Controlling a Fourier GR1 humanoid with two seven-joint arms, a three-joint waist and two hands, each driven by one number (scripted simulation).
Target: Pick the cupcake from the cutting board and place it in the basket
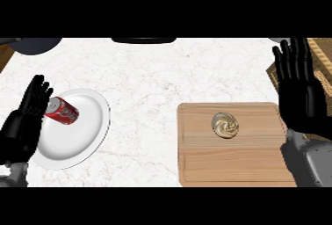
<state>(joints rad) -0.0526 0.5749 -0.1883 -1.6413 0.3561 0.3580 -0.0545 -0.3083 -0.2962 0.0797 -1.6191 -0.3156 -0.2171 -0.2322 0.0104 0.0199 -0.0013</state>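
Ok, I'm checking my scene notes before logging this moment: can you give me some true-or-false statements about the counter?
The swirl-topped cupcake sits on the light wooden cutting board. True.
The red soda can stands upright on the board. False: it stands upright on the round white plate.
The right hand has its fingers curled round the cupcake. False: that hand is open, beside the board's right edge.
The left hand is open at the plate's left side. True.

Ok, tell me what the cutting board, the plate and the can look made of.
Cutting board: likely wood, matte, with visible grain lines. Plate: probably glazed ceramic, plain white and smooth. Can: apparently metal, red printed wrap, silvery end.
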